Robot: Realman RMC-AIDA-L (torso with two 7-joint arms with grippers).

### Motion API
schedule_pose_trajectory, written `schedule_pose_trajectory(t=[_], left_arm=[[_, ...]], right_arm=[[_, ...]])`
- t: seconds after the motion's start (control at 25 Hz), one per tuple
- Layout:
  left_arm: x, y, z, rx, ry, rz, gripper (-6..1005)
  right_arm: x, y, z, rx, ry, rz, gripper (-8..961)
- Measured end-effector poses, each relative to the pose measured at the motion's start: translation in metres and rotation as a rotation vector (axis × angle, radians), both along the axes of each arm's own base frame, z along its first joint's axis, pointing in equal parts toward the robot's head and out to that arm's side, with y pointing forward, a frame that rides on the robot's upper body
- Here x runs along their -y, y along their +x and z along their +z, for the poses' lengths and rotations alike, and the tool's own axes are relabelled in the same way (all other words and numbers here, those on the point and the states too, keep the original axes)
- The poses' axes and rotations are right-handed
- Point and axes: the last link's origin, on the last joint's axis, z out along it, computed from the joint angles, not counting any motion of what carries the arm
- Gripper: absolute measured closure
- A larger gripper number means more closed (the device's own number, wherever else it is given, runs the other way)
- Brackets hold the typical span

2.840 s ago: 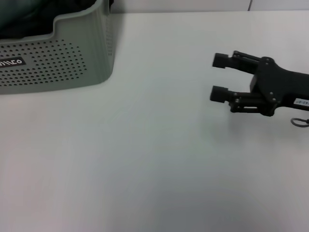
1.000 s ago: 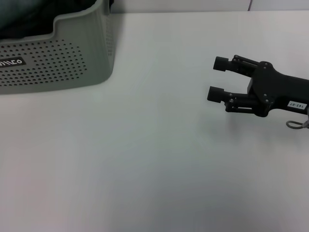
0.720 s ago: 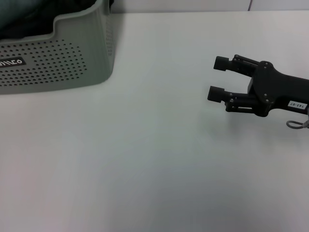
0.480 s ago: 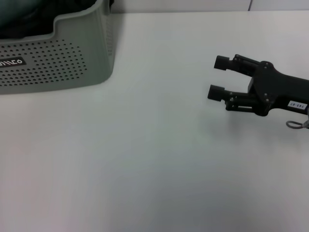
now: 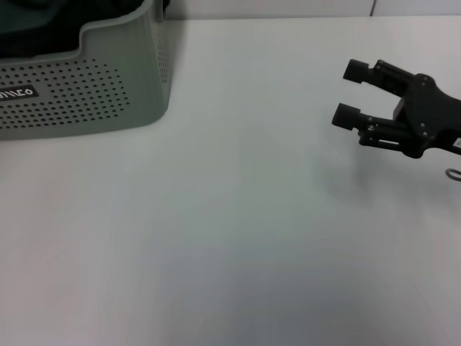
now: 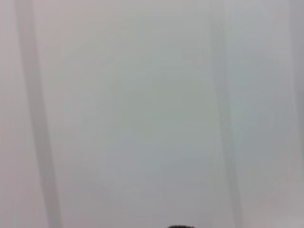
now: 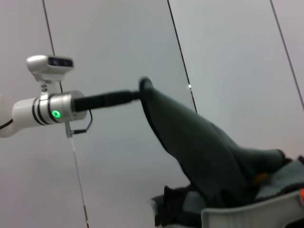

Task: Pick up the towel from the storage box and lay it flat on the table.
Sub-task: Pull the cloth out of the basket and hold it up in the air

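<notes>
— Anything different from a moment ago?
— Backed off with the right claw (image 5: 348, 92) toward the far right of the table (image 5: 216, 252); spread wide, gripping nothing.
— And the towel (image 7: 190, 142)?
— Hoisted by one corner, clamped tight in the left claw (image 7: 137, 93), lower end trailing into the box (image 5: 122, 72). Probably clearing room for the spread.

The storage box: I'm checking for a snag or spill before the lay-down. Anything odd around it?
Nothing stands out. The left gripper has the towel by one edge, lifted above the storage box, lower end still inside. The right gripper hovers open above the table.
</notes>
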Motion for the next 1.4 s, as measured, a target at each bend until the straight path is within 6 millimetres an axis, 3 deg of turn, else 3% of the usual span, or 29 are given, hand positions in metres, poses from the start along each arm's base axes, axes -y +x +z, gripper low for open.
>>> schedule_pose_trajectory(t=[0.12,0.28,0.6,0.88,1.16,1.4], left_arm=[[0.020,0.028,0.005,-0.016,-0.017,-0.200,986],[0.043,0.051,0.008,-0.048,-0.087,-0.402,986],[0.079,0.064,0.005,-0.091,-0.261,-0.623,986],[0.095,0.065,-0.002,-0.088,-0.343,-0.690,986],[0.097,0.071,-0.021,-0.130,-0.485,-0.744,986],[0.096,0.089,-0.033,-0.188,-0.558,-0.831,986]], right_arm=[[0.002,0.000,0.005,-0.018,0.023,0.021,78],[0.007,-0.001,0.018,-0.061,0.062,0.068,79],[0.015,-0.003,0.046,-0.101,0.072,0.182,79],[0.020,-0.003,0.055,-0.103,0.043,0.229,80],[0.020,-0.006,0.039,-0.009,-0.069,0.260,80],[0.005,-0.012,0.033,0.099,-0.114,0.265,80]])
